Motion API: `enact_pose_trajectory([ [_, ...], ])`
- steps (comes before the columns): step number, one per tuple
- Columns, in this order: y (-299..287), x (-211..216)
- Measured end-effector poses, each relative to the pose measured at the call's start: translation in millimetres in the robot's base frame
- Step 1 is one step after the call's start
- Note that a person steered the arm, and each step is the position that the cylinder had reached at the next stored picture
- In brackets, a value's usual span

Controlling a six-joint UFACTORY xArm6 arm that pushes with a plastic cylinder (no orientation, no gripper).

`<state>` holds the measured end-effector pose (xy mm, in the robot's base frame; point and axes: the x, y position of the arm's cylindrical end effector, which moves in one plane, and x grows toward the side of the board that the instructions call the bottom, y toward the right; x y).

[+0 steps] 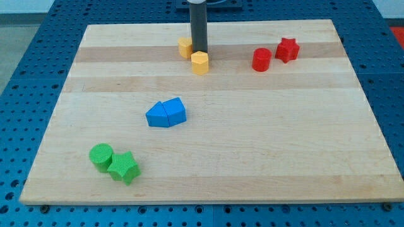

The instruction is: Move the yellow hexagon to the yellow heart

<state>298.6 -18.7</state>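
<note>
Green blocks [114, 162] nearest; our tip [199, 51] works far.
Tip between yellow hexagon [200, 63] and yellow heart [185, 46]; no gripper fitted, so none to report.

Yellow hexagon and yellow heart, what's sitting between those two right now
In the camera view, only my tip lies between them: the rod stands just above the yellow hexagon and right of the yellow heart. No other block intervenes.

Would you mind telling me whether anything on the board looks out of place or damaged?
Nothing stands out. The blocks lie flat in pairs on the board, none tipped or broken. My tip sits between the yellow hexagon and the yellow heart.
</note>
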Motion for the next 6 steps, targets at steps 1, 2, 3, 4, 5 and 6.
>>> enact_pose_trajectory([
  [1,37.2,-9.7],
  [2,87.0,-33.9],
  [3,151.5,-43.7],
  [4,201.1,-42.1],
  [5,201.3,-41.8],
  [6,193.2,-13.3],
])
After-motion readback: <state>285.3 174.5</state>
